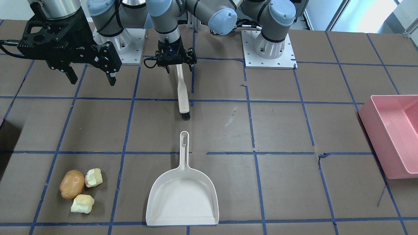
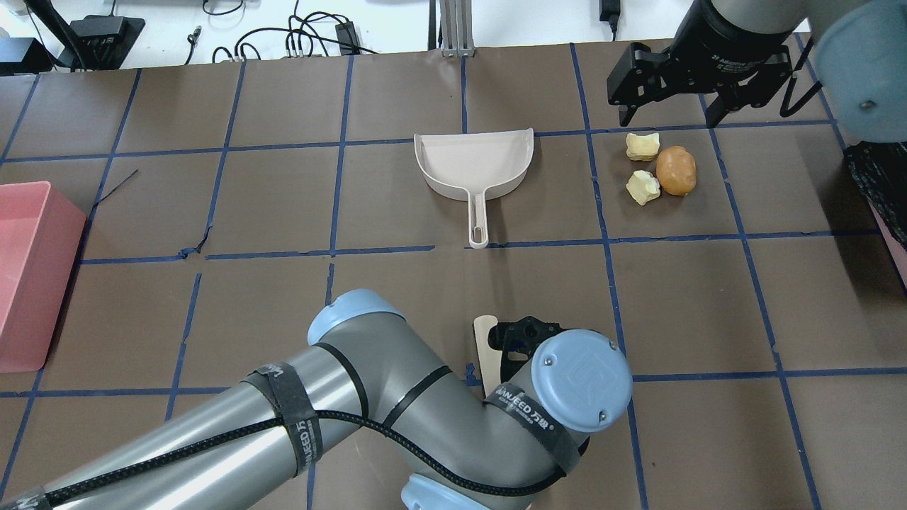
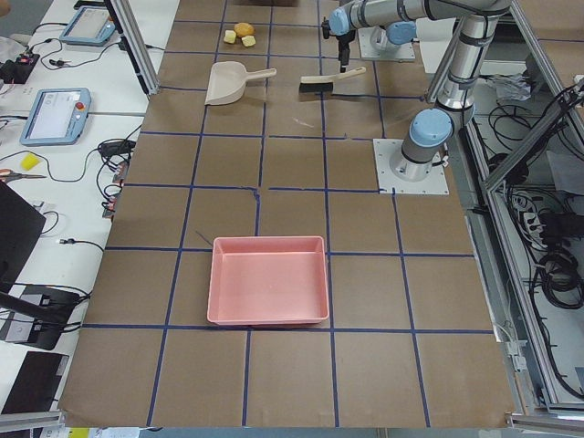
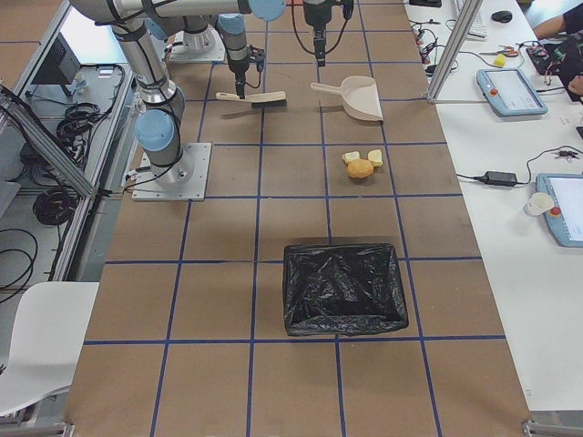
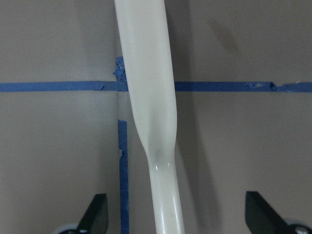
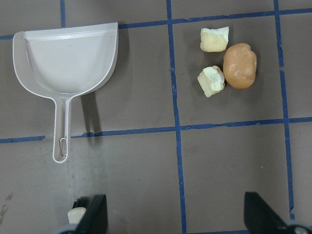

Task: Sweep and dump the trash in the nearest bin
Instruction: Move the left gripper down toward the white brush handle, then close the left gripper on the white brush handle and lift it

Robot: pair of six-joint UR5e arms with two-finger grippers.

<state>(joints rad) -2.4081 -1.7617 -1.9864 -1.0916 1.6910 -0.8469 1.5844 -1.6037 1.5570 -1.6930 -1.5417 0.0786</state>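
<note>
The trash lies together on the table: a tan-orange lump (image 1: 72, 183) and two pale yellow-green foam chunks (image 1: 93, 177) (image 1: 82, 203). It also shows in the overhead view (image 2: 675, 170) and the right wrist view (image 6: 240, 66). A white dustpan (image 1: 183, 195) (image 2: 473, 164) (image 6: 68, 58) lies beside it, handle toward the robot. A cream brush (image 1: 182, 94) (image 5: 148, 97) lies on the table. My left gripper (image 1: 179, 67) (image 5: 176, 217) is open, its fingers still well above the brush handle. My right gripper (image 1: 93, 80) (image 2: 669, 117) is open and empty, high above the table near the trash.
A pink bin (image 1: 382, 143) (image 2: 28, 297) (image 3: 267, 278) stands at the table end on my left. A bin lined with a black bag (image 4: 344, 287) stands toward the end on my right, closer to the trash. Blue tape lines grid the brown table.
</note>
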